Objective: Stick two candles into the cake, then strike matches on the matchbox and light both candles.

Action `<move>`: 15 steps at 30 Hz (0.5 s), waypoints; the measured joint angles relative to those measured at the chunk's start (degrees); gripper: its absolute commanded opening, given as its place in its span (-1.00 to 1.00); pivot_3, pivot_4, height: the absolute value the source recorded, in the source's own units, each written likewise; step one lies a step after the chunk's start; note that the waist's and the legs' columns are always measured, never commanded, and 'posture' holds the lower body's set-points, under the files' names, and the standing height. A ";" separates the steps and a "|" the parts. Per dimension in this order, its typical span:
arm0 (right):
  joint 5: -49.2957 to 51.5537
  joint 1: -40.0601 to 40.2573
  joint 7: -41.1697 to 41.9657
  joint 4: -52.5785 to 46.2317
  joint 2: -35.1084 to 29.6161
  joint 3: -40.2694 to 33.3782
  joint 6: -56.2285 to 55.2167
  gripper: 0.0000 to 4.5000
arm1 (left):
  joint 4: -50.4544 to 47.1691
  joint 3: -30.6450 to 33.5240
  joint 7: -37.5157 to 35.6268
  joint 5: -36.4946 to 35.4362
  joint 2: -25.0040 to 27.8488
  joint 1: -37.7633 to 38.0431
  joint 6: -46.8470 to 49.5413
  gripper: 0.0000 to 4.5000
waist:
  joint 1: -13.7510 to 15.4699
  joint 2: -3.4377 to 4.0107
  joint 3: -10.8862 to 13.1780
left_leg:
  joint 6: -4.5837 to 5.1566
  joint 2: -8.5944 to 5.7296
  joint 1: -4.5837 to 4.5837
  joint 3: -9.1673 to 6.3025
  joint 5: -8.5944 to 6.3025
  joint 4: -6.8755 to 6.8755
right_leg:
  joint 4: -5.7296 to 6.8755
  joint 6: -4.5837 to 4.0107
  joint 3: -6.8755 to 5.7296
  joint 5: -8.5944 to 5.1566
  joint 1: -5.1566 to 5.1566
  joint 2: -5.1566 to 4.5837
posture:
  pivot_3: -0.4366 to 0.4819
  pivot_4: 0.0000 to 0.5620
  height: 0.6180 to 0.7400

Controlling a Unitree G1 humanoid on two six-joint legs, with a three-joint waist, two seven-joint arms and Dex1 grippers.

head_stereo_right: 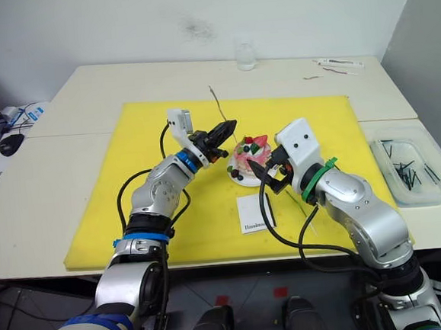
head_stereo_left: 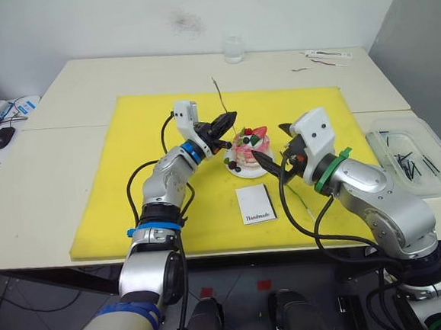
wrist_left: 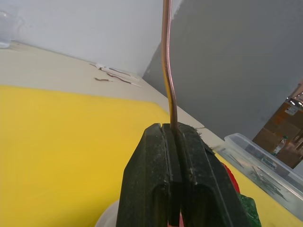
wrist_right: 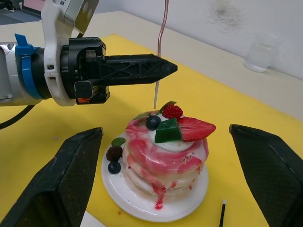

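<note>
Here the left gripper (head_stereo_left: 227,123) is pressed together on a candle (wrist_right: 161,49), pinching it low on its length so the thin stick rises nearly upright above the fingers, with a slight bend. Its pale lower end hangs just over the cake (head_stereo_left: 250,149), at about 10 o'clock on the cake's top, near the raspberry; whether the tip touches the icing is hard to tell. The cake sits on its plate (wrist_right: 142,203) near the middle of the yellow mat (head_stereo_left: 101,205). The right gripper (wrist_right: 165,179) is spread wide, one finger on each side of the cake, holding nothing. A match (wrist_right: 221,213) lies on the mat beside the plate. The matchbox (head_stereo_left: 255,204) lies flat at 6 o'clock from the cake. A clear tray (head_stereo_left: 428,187) of dark sticks sits at 3 o'clock, off the mat.
</note>
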 measured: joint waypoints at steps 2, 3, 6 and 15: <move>-0.03 0.07 0.00 0.00 0.02 -0.11 0.11 0.99 | -0.01 0.00 -0.07 0.09 -0.05 0.04 0.13 -1.00 | -0.01 0.00 0.00 | 0.00 0.00 0.00 0.00 0.00 0.00 | 0.01 0.00 0.00 0.00 0.00 0.00 | -0.05 -0.47 1.00; -0.03 0.09 0.00 0.00 0.07 -0.11 0.17 0.99 | -0.03 -0.01 -0.14 0.13 -0.08 0.09 0.18 -1.00 | -0.02 0.00 0.00 | 0.00 0.00 0.00 0.00 0.00 0.00 | 0.02 0.00 0.00 0.00 0.00 0.00 | -0.05 -0.47 1.00; -0.03 0.10 0.00 0.00 0.14 -0.12 0.23 0.99 | -0.04 -0.14 -0.26 0.34 -0.15 0.27 0.26 -1.00 | -0.03 0.00 0.00 | 0.00 0.00 0.00 0.00 0.00 0.00 | 0.02 0.00 0.00 0.00 0.00 0.00 | -0.05 -0.47 1.00; -0.07 0.09 0.01 0.00 0.17 -1.08 0.24 0.99 | -0.05 -0.22 -1.06 1.70 -0.08 0.37 0.05 -1.00 | -0.03 0.00 0.00 | 0.00 0.00 0.01 0.00 0.00 0.01 | 0.03 0.00 0.00 0.00 0.00 0.00 | -0.05 -0.47 1.00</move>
